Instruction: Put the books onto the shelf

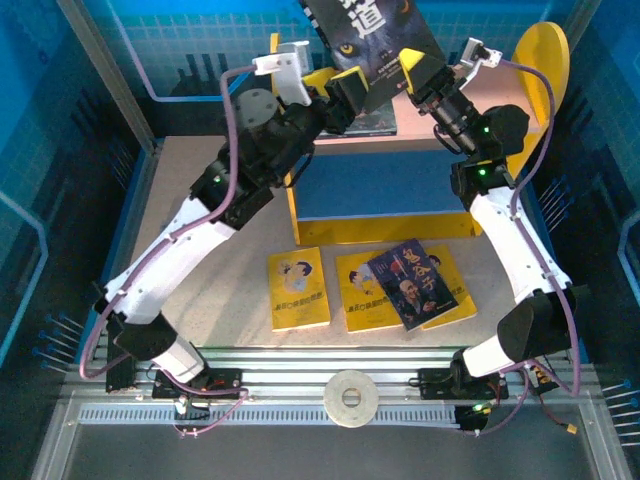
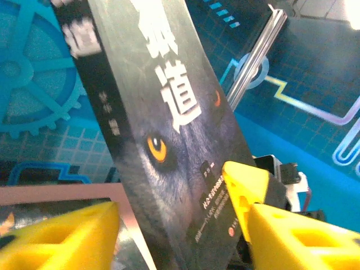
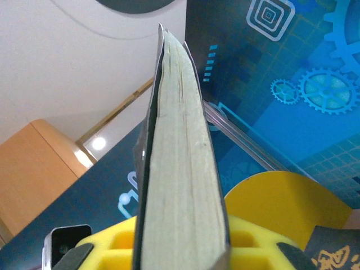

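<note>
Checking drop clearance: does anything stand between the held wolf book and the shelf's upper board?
Yes: a dark book lies flat on the pink upper board, below the wolf book clamped in the right gripper. Nothing else visible stands between them.

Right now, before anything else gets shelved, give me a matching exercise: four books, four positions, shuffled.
Books:
1. wolf-face book
2. portrait book
3. leftmost yellow book
4. dark book

Positions:
A. flat on the shelf's pink upper board
B. alone on the table
C. clamped upright by the right gripper
D. lying atop other yellow books

Pairs: 1-C; 2-D; 3-B; 4-A
</note>
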{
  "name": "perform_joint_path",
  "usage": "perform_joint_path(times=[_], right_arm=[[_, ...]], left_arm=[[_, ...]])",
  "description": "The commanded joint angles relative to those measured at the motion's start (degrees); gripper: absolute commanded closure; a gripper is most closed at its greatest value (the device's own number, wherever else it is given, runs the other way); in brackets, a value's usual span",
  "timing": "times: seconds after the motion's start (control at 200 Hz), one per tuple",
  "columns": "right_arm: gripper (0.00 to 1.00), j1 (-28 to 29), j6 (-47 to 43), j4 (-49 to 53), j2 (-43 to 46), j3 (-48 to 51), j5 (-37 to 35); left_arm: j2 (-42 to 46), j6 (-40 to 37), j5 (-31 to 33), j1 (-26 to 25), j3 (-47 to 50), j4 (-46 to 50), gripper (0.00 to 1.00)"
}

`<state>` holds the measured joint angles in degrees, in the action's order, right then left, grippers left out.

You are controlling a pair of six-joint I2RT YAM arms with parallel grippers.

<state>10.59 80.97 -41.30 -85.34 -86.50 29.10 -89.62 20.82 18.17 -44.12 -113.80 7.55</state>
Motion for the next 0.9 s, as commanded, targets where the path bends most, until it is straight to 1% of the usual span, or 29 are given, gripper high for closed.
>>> perform_joint_path(times=[0.0, 0.065, 0.215, 0.285, 0.345, 0.405, 0.455, 0.525, 0.615, 0.666, 0.791, 0.896], right_arm=[[0.99, -2.6, -1.3, -6.5, 1.8, -0.9, 5.4], [0.99, -4.1, -0.7, -7.4, 1.8, -1.3, 9.3], [1.0, -7.7, 0.2, -7.9, 3.0, -2.1, 20.3], [1.0, -9.4, -0.1, -7.0, 4.4, -1.8, 25.5], [1.0, -10.2, -1.7, -5.3, 5.9, -1.2, 28.6], [1.0, -10.4, -4.6, -1.8, 7.6, -0.9, 30.6], [1.0, -10.3, -8.1, 1.8, 9.2, -0.6, 32.3], [1.0, -10.2, -12.9, 7.2, 10.9, -0.8, 34.6], [1.0, -10.1, -18.1, 13.7, 12.6, -1.1, 36.8], [1.0, -10.1, -20.9, 17.3, 13.1, -1.3, 37.8], [1.0, -9.9, -24.0, 22.2, 14.3, -0.7, 40.0], [1.0, -9.5, -25.6, 24.4, 14.6, 0.3, 41.7]], left_arm=[[5.6, -2.0, -2.0, -0.3, 1.6, 3.0, 0.3], [6.7, -2.8, -3.6, -0.3, 0.3, 8.5, 0.25], [7.5, -4.9, -9.0, 0.0, -6.8, 25.1, 0.19], [8.7, -5.5, -13.8, 0.7, -7.6, 30.8, 0.16], [10.5, -5.2, -18.8, 2.0, -6.3, 33.5, 0.12], [12.6, -4.6, -22.2, 3.7, -4.5, 35.7, 0.11], [14.4, -4.2, -24.6, 5.5, -2.7, 36.6, 0.1], [16.8, -2.8, -30.4, 9.5, 0.8, 35.6, 0.08], [19.3, 0.0, -42.6, 15.7, 6.9, 30.1, 0.05], [19.3, 1.0, -48.1, 17.8, 8.2, 28.9, 0.05], [17.5, 0.0, -55.3, 18.9, 7.3, 30.4, 0.06], [16.3, -0.4, -58.8, 19.1, 7.1, 30.3, 0.06]])
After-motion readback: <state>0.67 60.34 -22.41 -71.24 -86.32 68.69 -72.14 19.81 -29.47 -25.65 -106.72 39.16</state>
